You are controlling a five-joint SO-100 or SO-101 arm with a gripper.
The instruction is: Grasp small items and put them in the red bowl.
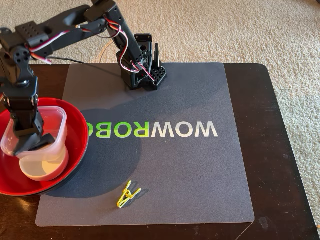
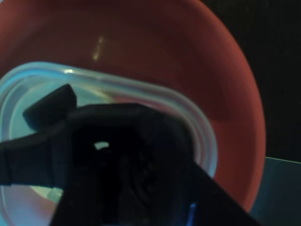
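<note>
The red bowl (image 1: 75, 135) sits at the left edge of the fixed view and fills the wrist view (image 2: 188, 56). Inside it lies a small white bowl (image 1: 45, 170). A clear square container (image 1: 52, 122) rests tilted on the white bowl. My gripper (image 1: 27, 142) is over the red bowl, open inside the container. In the wrist view one black finger (image 2: 51, 106) reaches inside the container's rim (image 2: 141, 92). A tiny yellow clip (image 1: 129, 194) lies on the mat near its front edge.
A grey mat (image 1: 200, 175) printed with WOWROBO covers most of the dark wooden table (image 1: 285, 165). The arm's base (image 1: 132, 75) stands at the mat's far edge, with the arm stretching left overhead. Beige carpet surrounds the table.
</note>
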